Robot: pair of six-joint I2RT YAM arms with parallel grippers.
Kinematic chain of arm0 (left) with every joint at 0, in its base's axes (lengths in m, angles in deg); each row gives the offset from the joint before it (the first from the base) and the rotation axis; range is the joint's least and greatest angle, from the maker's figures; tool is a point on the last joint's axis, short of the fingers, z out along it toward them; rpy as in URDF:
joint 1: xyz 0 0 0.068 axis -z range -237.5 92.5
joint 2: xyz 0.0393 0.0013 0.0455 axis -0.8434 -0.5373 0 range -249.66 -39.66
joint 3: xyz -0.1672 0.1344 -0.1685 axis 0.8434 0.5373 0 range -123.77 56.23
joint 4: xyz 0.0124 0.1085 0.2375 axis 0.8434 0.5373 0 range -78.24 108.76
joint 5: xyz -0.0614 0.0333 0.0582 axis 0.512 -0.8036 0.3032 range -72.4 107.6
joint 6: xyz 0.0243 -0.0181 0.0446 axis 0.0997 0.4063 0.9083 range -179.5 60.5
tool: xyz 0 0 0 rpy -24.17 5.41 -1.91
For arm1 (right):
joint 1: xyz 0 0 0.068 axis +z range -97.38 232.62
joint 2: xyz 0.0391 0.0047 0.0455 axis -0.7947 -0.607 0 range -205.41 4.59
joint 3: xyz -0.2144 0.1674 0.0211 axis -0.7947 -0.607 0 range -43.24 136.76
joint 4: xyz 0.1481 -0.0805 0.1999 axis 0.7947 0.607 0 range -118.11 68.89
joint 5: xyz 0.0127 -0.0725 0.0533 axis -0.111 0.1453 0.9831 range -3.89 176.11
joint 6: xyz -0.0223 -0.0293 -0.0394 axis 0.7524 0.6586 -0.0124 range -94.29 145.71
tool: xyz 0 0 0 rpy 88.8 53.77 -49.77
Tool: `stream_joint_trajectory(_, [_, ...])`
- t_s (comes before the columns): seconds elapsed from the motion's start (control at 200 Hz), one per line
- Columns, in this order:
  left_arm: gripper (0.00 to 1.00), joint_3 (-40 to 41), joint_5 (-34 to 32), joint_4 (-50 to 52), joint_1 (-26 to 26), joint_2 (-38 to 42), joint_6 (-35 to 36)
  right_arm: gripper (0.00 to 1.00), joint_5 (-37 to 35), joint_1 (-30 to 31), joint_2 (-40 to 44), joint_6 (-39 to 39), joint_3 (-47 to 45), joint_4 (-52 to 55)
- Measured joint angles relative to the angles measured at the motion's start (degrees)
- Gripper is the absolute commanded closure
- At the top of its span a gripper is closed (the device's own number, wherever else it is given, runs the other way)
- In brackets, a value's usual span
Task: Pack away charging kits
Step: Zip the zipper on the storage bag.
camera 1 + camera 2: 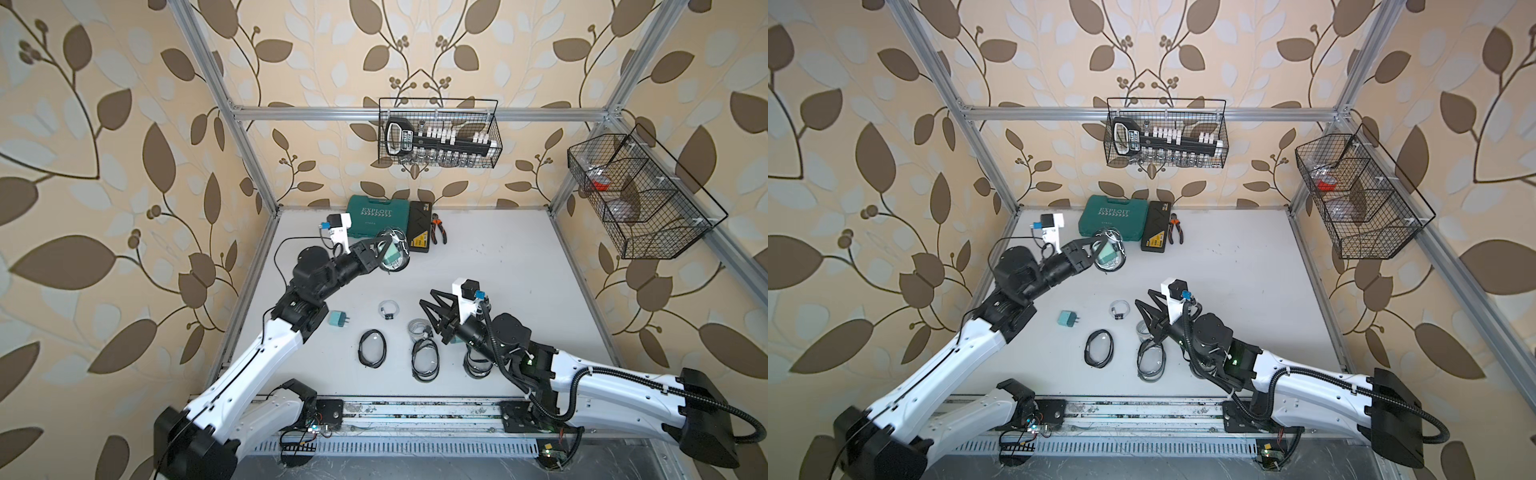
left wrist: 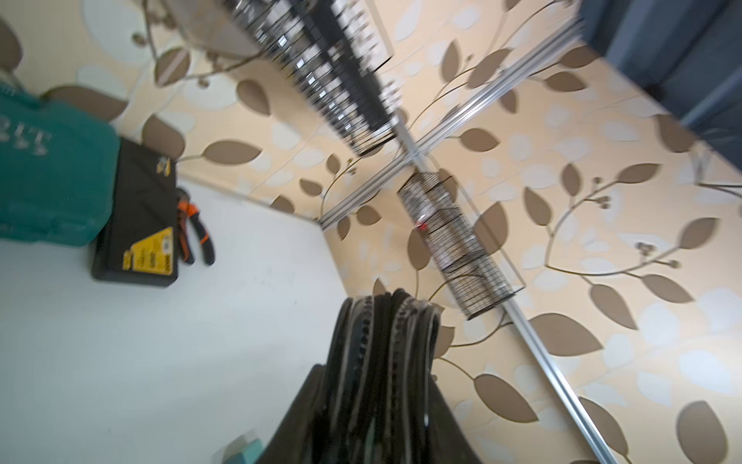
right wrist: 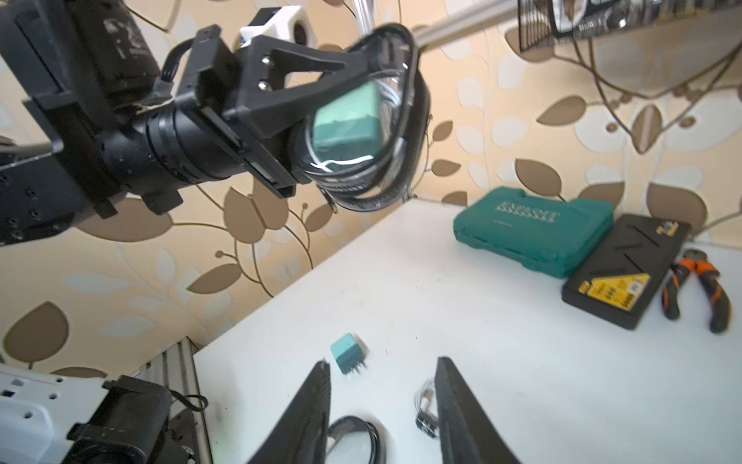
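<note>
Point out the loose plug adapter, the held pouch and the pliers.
loose plug adapter (image 1: 335, 321), in a top view, teal body
held pouch (image 3: 349, 120), right wrist view, clear face
pliers (image 3: 716, 299), right wrist view, one handle

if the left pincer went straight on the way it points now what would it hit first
Most likely the wire basket on the side wall. The left pincer, shut on a pouch, points across the table well above what lies there; exact depth is unclear.

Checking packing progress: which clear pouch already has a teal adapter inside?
The pouch held aloft in the left gripper: a teal adapter shows through its clear side. The two pouches in plain view on the table look empty.
</note>
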Motion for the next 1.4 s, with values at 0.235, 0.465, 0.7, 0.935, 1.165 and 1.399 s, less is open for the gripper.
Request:
stream_joint_trajectory(0.235, [1.0, 4.22, -0.13, -2.01, 0.37, 15.91, 0.9, 0.58, 1.99, 8.39, -1.31, 11.76, 1.46, -9.07])
stream_joint_trajectory(0.465, [1.0, 4.35, -0.11, -2.56, 0.35, 17.86, 1.22, 0.59, 2.99, 13.18, -9.38, 19.34, 10.36, -12.17])
stream_joint_trajectory(0.7, [1.0, 4.35, -0.9, -2.78, 0.35, 15.13, 1.2, 0.64, -0.83, 13.27, -19.87, 20.83, 20.87, -11.67])
stream_joint_trajectory(0.935, [1.0, 4.35, -2.23, -2.73, 0.35, 14.99, 1.2, 0.69, -5.62, 13.31, -26.36, 20.52, 27.02, -9.99])
stream_joint_trajectory(1.165, [1.0, 4.35, -3.58, -1.88, 0.35, 16.15, 1.22, 0.71, -10.08, 13.29, -27.69, 19.28, 27.5, -9.42])
stream_joint_trajectory(1.399, [1.0, 4.35, -4.22, -1.51, 0.35, 16.92, 1.22, 0.72, -12.83, 13.31, -27.67, 18.18, 27.47, -9.92])
